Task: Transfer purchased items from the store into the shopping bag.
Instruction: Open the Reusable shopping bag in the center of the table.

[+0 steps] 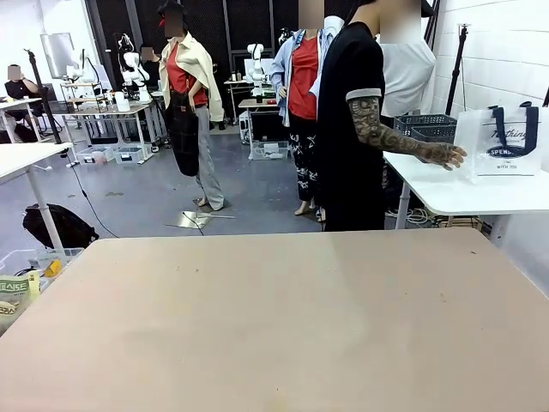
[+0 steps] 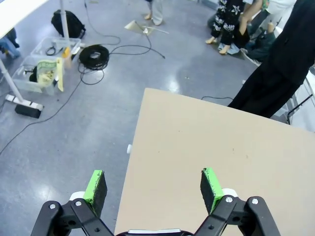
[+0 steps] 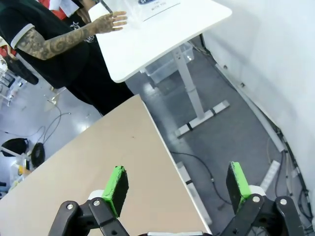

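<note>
The shopping bag (image 1: 502, 142), translucent white with navy handles and an oval logo, stands on a white side table at the far right. A person in black reaches a tattooed hand (image 1: 446, 154) to it; that hand (image 3: 110, 20) lies by the bag's base (image 3: 152, 4). On that table, behind the bag, sits the store, a dark grey cut-out basket (image 1: 425, 127). The purchased items are out of view. My left gripper (image 2: 153, 182) hangs open over the beige table's (image 2: 221, 147) left edge. My right gripper (image 3: 177, 182) hangs open over its right edge (image 3: 162, 142), holding nothing.
The beige table (image 1: 274, 318) spreads bare before me. The white side table (image 1: 463, 193) stands on a metal leg (image 3: 189, 88) just beyond the right corner. On the floor at left are a clear bin (image 2: 39, 69), a cable coil (image 2: 93, 51) and a black backpack (image 1: 56, 227).
</note>
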You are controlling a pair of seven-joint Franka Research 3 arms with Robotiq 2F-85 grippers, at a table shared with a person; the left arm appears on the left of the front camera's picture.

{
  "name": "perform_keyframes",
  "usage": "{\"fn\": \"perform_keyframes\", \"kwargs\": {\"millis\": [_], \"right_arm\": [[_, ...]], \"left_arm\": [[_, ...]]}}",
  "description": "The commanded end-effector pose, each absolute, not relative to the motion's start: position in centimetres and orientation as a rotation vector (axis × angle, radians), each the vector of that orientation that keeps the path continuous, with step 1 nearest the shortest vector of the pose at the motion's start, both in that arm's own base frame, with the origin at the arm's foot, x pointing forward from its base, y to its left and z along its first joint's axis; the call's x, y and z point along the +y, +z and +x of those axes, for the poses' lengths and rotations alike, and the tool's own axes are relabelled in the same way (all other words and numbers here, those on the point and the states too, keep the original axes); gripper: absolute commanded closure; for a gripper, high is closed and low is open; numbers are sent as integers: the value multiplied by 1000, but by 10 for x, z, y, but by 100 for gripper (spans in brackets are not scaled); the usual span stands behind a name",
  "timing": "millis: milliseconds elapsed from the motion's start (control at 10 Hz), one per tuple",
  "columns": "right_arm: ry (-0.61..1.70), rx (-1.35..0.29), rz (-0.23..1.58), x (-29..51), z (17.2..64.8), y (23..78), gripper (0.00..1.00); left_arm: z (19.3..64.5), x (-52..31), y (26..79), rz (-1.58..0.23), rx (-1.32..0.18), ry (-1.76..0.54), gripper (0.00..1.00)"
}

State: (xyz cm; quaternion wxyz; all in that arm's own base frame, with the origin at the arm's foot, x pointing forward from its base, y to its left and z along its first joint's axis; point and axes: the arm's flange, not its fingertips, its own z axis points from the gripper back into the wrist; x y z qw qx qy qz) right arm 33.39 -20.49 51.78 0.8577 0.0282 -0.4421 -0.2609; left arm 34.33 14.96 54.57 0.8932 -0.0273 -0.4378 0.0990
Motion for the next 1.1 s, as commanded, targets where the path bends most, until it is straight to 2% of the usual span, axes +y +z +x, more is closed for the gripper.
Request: {"fn": "perform_keyframes", "kwargs": {"millis": [0,1000], "right_arm": [[-552,-937,46,-203,331,525,0],[-552,-937,46,-203,331,525,0]], "left_arm": [[337,154,550,-44,-900,252,0],[337,154,550,-44,-900,252,0]]}}
